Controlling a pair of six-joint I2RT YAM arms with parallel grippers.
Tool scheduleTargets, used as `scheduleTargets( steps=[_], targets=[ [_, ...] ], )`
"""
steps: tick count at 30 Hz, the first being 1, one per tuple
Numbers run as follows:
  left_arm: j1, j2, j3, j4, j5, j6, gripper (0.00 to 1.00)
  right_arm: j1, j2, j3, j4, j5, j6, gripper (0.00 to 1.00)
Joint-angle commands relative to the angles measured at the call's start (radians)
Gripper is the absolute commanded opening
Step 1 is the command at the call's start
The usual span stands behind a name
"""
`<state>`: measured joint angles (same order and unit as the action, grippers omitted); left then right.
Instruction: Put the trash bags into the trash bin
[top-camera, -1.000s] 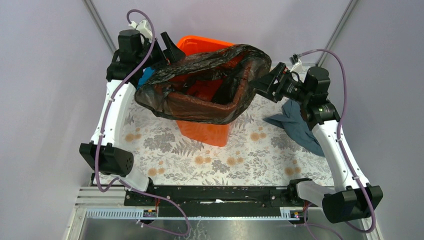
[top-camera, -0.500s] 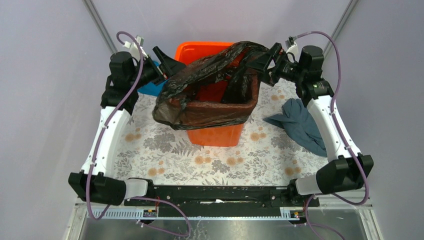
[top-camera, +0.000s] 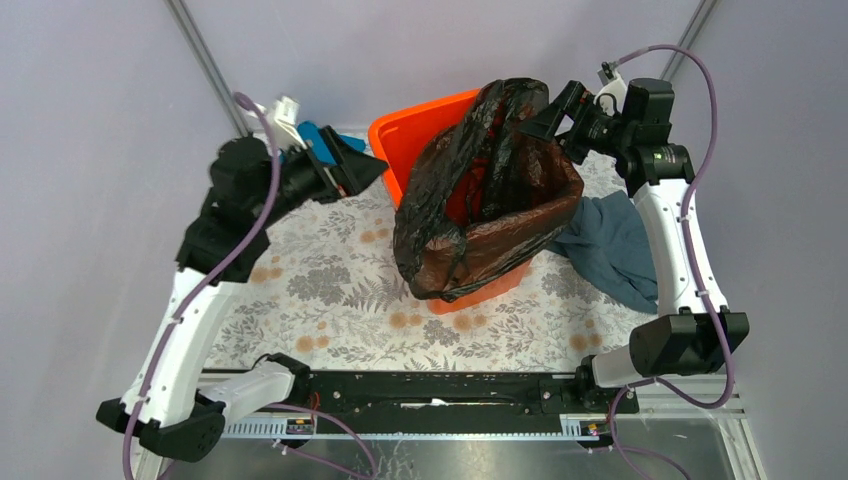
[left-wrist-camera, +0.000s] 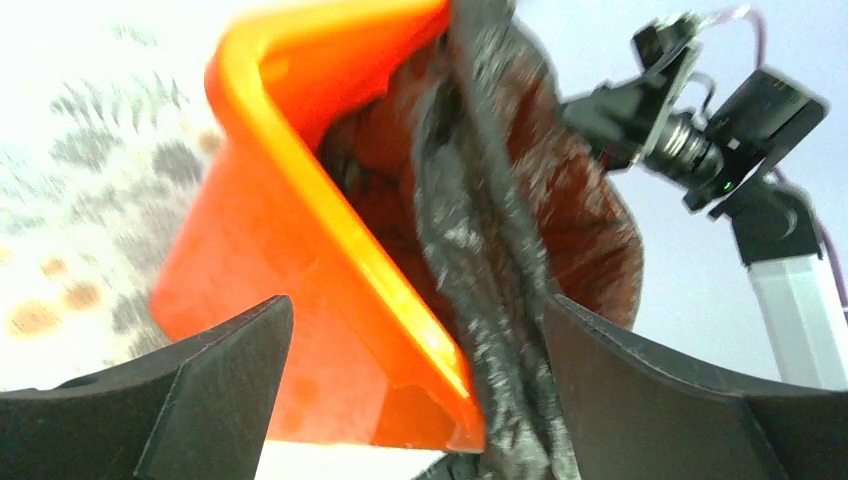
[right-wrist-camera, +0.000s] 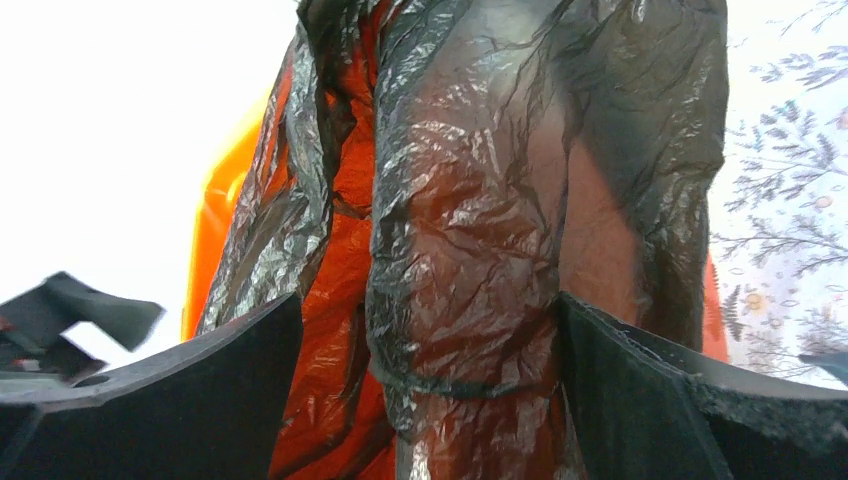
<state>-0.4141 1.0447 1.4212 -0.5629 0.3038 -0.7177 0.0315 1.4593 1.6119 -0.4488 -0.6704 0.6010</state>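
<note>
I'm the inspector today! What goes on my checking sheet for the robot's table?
Surface: flowery table cover, no spills seen.
Job's things: orange trash bin stands upright; black trash bag draped over its mouth and down its side.
Clutter: grey-blue cloth right of the bin; teal cloth beside the left gripper.
Grippers: left gripper open, facing the bin's rim; right gripper open, bag film between its jaws.
Cables: purple cable loops along each arm.
Surroundings: pale walls, metal pole; nothing else seen.
</note>
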Motion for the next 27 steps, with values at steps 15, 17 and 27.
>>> scheduleTargets(
  steps=[15, 17, 27],
  targets=[
    [-0.564, 0.545, 0.767, -0.274, -0.773, 0.523, 0.98, 0.002, -0.106, 0.003, -0.091, -0.008, -0.125, 1.0],
    [-0.569, 0.561, 0.767, -0.265, -0.846, 0.529, 0.98, 0.002, -0.109, 0.002, -0.089, -0.012, -0.127, 1.0],
    [-0.569, 0.594, 0.766, -0.266, -0.813, 0.486, 0.67, 0.002, -0.121, -0.015, -0.074, -0.014, -0.124, 1.0]
  ],
)
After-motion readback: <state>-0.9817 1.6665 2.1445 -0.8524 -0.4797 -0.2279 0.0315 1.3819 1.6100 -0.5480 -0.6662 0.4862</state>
